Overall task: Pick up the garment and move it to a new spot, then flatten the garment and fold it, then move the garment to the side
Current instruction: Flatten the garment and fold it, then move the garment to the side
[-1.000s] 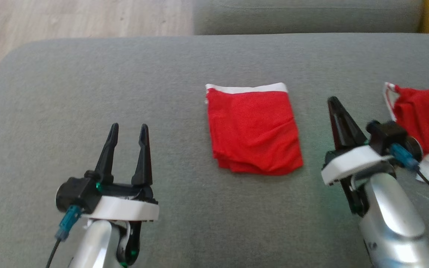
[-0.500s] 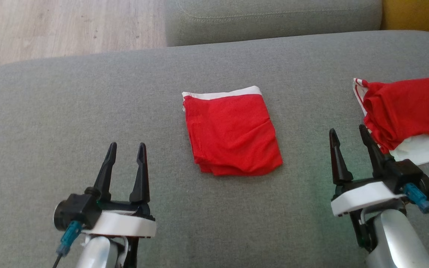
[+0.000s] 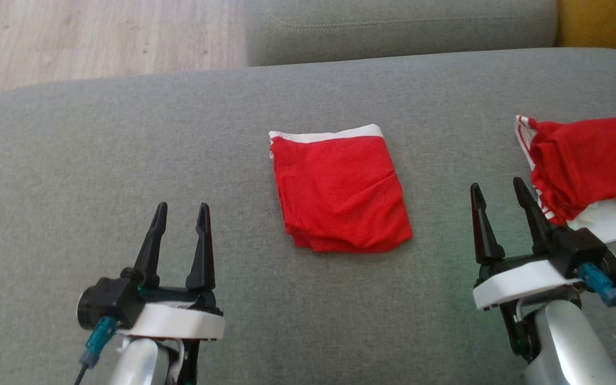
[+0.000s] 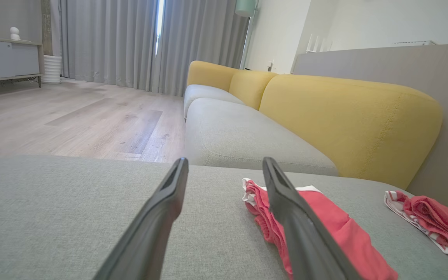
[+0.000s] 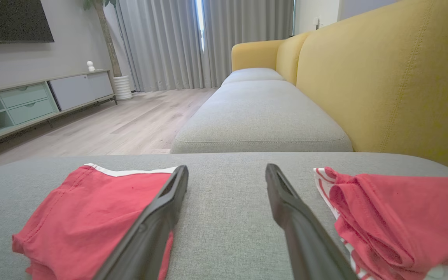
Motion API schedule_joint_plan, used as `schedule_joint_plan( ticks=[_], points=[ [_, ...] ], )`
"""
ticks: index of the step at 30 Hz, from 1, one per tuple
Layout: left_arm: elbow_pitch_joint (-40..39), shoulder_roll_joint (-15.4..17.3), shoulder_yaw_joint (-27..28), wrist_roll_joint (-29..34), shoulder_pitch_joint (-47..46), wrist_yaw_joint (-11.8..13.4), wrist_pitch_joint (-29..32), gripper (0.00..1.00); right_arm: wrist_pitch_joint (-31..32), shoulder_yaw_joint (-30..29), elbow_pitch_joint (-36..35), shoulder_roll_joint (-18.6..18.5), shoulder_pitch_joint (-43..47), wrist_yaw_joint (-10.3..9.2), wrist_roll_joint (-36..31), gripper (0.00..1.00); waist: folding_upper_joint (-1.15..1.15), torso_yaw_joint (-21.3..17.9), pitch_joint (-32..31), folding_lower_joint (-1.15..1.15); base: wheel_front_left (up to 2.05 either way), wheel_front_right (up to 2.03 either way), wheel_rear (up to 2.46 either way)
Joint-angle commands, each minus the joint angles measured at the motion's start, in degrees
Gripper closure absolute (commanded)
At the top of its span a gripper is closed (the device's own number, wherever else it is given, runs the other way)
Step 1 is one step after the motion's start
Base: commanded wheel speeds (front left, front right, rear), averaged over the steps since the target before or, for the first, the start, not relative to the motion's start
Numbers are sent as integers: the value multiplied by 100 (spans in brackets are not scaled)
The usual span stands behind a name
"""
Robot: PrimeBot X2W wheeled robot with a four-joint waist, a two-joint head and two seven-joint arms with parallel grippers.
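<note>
Grey cushion [image 3: 126, 149]: folded red garment [image 3: 340, 190] at centre, crumpled red garment [image 3: 591, 160] at right edge; left hand [image 3: 181, 206] and right hand [image 3: 496, 184] spread, empty.

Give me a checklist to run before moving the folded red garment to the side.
1. The folded garment lies flat on the cushion, layers stacked: ok.
2. The left gripper is open, holding nothing: ok.
3. The right gripper is open, holding nothing: ok.
4. The crumpled garment lies apart from the folded garment: ok.
5. The right gripper is free of the crumpled garment: cannot tell.
</note>
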Motion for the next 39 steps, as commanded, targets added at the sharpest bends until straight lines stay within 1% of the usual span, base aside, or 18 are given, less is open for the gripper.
schedule_joint_plan(
  ticks=[1,8,17,22,25,31,35,36,37,39],
  points=[
    [-199,29,159,-18,-171,-9,-37,0,-62,110,-203,19,-148,-5,11,0,0,61,44,0,0,0,0],
    [-215,29,90,-51,-222,-8,-37,0,-42,53,-67,19,-303,-5,-92,0,0,285,230,0,0,0,0],
    [-238,29,-70,-85,-463,-16,-37,0,366,-8,282,19,-898,-5,-476,0,0,616,720,0,0,0,0],
    [-195,29,-257,-165,-639,-3,-37,0,717,-22,879,19,-1371,-5,-408,0,0,845,917,0,0,0,0],
    [-174,29,-377,-209,-705,12,-37,0,916,63,1296,19,-1641,-5,-178,0,0,972,986,0,0,0,0],
    [-129,29,-493,-261,-787,39,-37,0,1372,416,2108,19,-2007,-5,378,0,0,1161,1039,0,0,0,0],
    [-115,29,-479,-283,-803,57,-37,0,1580,674,2507,19,-2138,-5,427,0,0,1218,1024,0,0,0,0],
    [-113,29,-473,-284,-799,60,-37,0,1568,729,2565,19,-2160,-5,437,56,0,1218,1013,0,0,0,0],
    [-110,29,-457,-278,-785,72,-37,0,1454,810,2638,19,-2193,-5,408,100,0,1197,986,0,0,0,0],
    [-105,29,-441,-250,-767,76,-37,0,1304,862,2702,19,-2230,-5,293,100,0,1138,941,0,0,0,0]
  ],
)
